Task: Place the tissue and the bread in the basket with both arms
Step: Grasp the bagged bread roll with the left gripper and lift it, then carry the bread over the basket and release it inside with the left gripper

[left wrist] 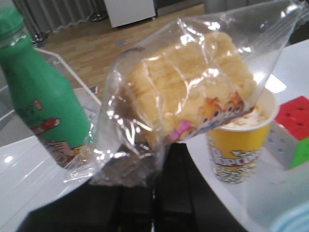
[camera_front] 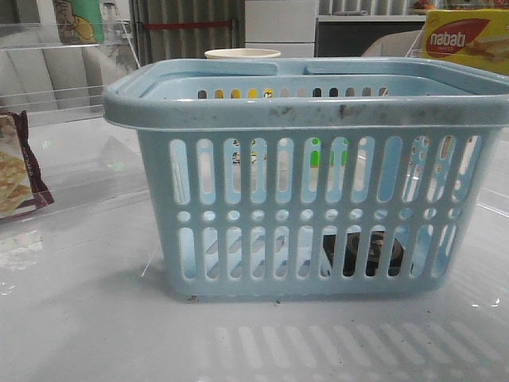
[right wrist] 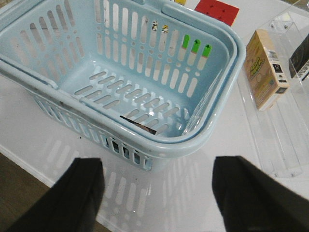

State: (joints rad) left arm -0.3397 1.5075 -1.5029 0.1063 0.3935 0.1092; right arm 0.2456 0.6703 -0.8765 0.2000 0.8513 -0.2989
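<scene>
The light-blue basket (camera_front: pixel 302 107) stands in the middle of the table. The tissue (camera_front: pixel 362 253) shows through its slots as a dark packet on the floor, low at the right; in the right wrist view only a dark sliver of the tissue (right wrist: pixel 138 124) shows inside the basket (right wrist: pixel 212 130). My left gripper (left wrist: pixel 159 159) is shut on the plastic edge of the bread (left wrist: pixel 188 87), a clear packet of golden bread held up in the air. My right gripper (right wrist: pixel 157 181) is open and empty over the table beside the basket's corner. Neither gripper shows in the front view.
A green bottle (left wrist: pixel 38 92), a yellow popcorn cup (left wrist: pixel 241 145) and a colour cube (left wrist: pixel 292 130) stand near the bread. A nabati box (camera_front: pixel 465 36) sits back right, a cracker bag (camera_front: pixel 16 167) at the left. A beige box (right wrist: pixel 265 67) lies in a clear tray.
</scene>
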